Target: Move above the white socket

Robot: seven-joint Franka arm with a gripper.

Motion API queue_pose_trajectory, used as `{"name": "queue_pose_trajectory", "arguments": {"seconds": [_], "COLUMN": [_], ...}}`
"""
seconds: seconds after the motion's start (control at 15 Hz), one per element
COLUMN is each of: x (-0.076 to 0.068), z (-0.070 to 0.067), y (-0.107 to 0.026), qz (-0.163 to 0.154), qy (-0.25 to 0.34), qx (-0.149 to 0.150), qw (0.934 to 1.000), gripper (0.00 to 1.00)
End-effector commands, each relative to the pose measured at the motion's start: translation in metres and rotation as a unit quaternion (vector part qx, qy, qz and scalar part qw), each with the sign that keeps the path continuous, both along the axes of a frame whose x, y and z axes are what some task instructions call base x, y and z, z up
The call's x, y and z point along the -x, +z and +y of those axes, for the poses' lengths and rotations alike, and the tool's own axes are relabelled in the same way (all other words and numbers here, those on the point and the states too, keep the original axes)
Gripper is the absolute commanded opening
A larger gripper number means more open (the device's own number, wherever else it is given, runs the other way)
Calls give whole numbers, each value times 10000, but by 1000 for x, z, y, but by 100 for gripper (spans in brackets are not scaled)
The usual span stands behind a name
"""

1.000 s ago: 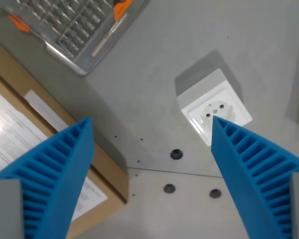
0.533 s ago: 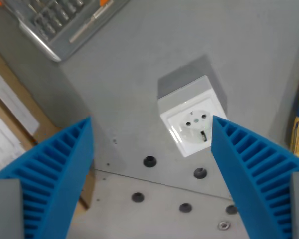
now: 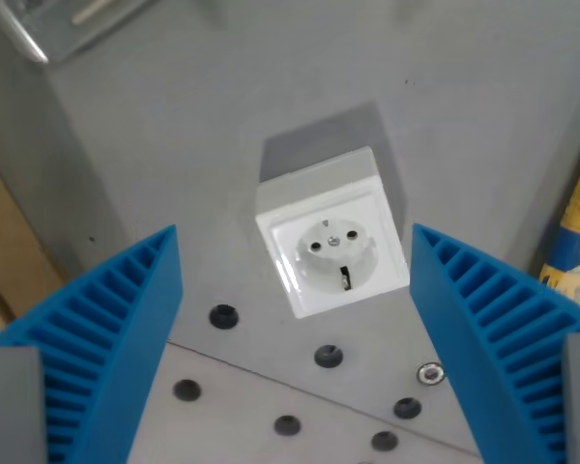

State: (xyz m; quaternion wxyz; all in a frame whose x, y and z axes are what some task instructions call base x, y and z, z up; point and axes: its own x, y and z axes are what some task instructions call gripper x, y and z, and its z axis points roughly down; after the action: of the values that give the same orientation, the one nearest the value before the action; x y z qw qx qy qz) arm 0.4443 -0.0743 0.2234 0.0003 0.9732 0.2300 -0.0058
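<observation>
Socket [image 3: 333,246] sits pretty much dead centre on the grey table [image 3: 174,145], white cube with its round face up, right between the two blue fingers [image 3: 97,348] and not touching either. Gripper [image 3: 295,338] is spread wide, holding nothing. Few bolt holes [image 3: 223,316] just below the socket, and a yellow-blue thing [image 3: 575,232] at the wrist view's right edge.
</observation>
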Motion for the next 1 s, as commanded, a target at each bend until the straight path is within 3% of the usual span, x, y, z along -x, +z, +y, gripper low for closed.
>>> {"name": "queue_pose_trajectory", "arguments": {"seconds": [0.07,0.4,1.0], "x": [10,17,26], "z": [-11,-22,-35], "y": [-13,-29,-49], "qz": [-608,-654,-687], "qy": [1238,1492,1524], "qx": [-213,-248,-305], "qw": [9902,9863,9855], "gripper": [100,100,100]}}
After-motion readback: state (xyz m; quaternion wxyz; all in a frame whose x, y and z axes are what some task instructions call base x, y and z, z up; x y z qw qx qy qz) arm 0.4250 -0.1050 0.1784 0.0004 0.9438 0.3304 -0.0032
